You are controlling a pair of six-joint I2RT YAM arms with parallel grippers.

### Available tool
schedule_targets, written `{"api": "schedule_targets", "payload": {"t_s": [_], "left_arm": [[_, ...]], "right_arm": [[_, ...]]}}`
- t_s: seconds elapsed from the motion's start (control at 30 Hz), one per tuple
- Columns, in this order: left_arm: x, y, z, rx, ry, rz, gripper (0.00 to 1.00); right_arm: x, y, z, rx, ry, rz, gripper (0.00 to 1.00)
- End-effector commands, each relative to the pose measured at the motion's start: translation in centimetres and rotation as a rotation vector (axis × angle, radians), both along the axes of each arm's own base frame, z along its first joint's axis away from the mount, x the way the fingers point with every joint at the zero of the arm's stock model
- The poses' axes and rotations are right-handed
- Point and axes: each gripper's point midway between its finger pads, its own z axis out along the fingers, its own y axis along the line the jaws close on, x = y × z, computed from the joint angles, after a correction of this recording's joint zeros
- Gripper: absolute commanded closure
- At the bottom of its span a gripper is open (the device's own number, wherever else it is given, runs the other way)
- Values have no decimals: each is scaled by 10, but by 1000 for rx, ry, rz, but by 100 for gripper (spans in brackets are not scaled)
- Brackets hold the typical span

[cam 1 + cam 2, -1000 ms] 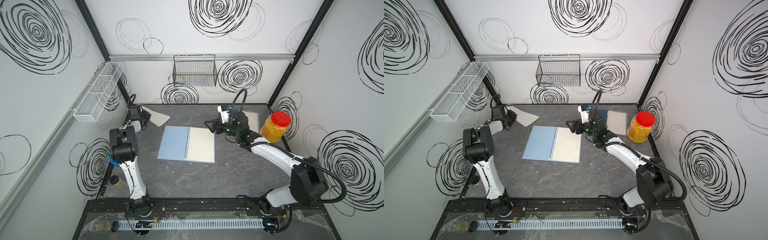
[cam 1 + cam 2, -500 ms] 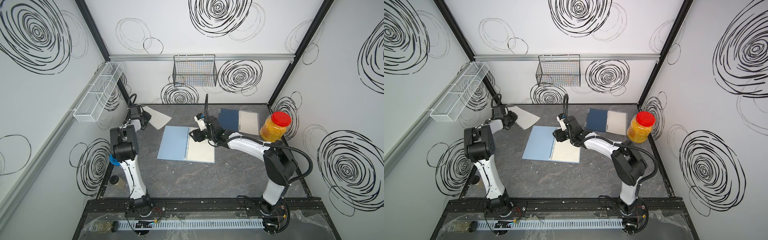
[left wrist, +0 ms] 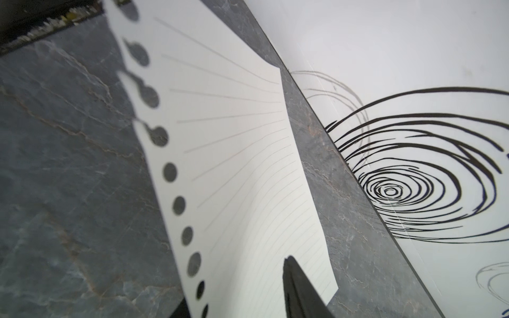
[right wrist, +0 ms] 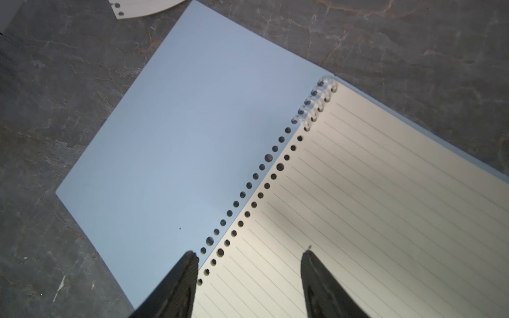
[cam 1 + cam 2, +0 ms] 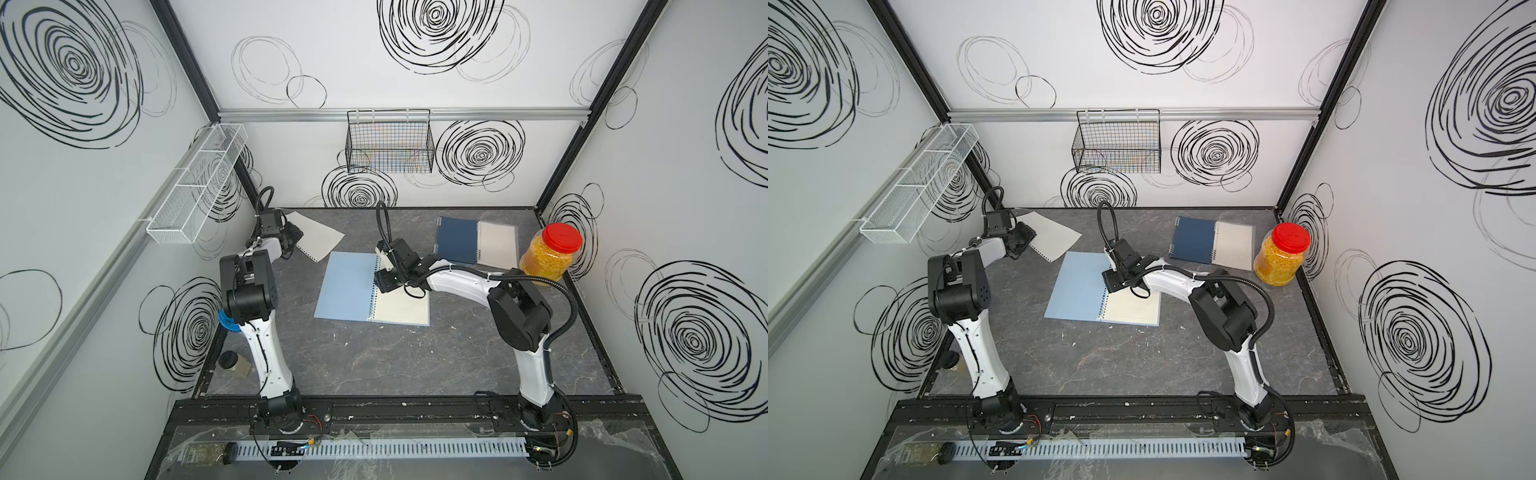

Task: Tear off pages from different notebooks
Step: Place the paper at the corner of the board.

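Observation:
A light blue notebook (image 5: 347,286) (image 5: 1077,291) (image 4: 192,137) lies open mid-table, its cream lined page (image 5: 403,307) (image 4: 385,206) facing up. My right gripper (image 5: 380,286) (image 5: 1111,284) (image 4: 249,254) hovers open over its punched edge, one finger above the cover, the other above the page. A dark navy notebook (image 5: 457,239) (image 5: 1192,239) lies at the back right, with a cream sheet (image 5: 496,245) flush against it. A loose torn page (image 5: 318,241) (image 5: 1054,237) (image 3: 234,165) rests at the back left. My left gripper (image 5: 296,239) (image 5: 1027,239) (image 3: 234,283) is open, its fingers apart on either side of that page's corner.
A red-lidded jar of yellow contents (image 5: 548,257) stands against the right wall near the navy notebook. A black wire basket (image 5: 390,141) hangs on the back wall and a white mesh shelf (image 5: 195,187) on the left wall. A small jar (image 5: 232,363) sits at the front left.
My right arm has swung left from the navy notebook to the light blue notebook's punched edge. My left gripper, shut a second ago, has opened around the loose page.

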Motion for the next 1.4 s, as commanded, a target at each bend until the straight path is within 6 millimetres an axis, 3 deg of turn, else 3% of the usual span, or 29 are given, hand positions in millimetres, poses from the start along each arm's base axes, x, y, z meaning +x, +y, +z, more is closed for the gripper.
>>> {"api": "schedule_targets", "payload": {"t_s": [0.0, 0.27, 0.67, 1.37], "left_arm": [[5, 5, 10, 31, -22, 4, 55], [-1, 7, 7, 43, -7, 6, 50], [-20, 18, -5, 53, 22, 24, 41], [-30, 23, 14, 98, 8, 26, 22]], "right_arm": [[-2, 3, -4, -22, 19, 0, 38], [-6, 9, -20, -52, 43, 14, 38], [-2, 16, -27, -69, 61, 7, 38], [1, 15, -42, -137, 76, -18, 38]]}}
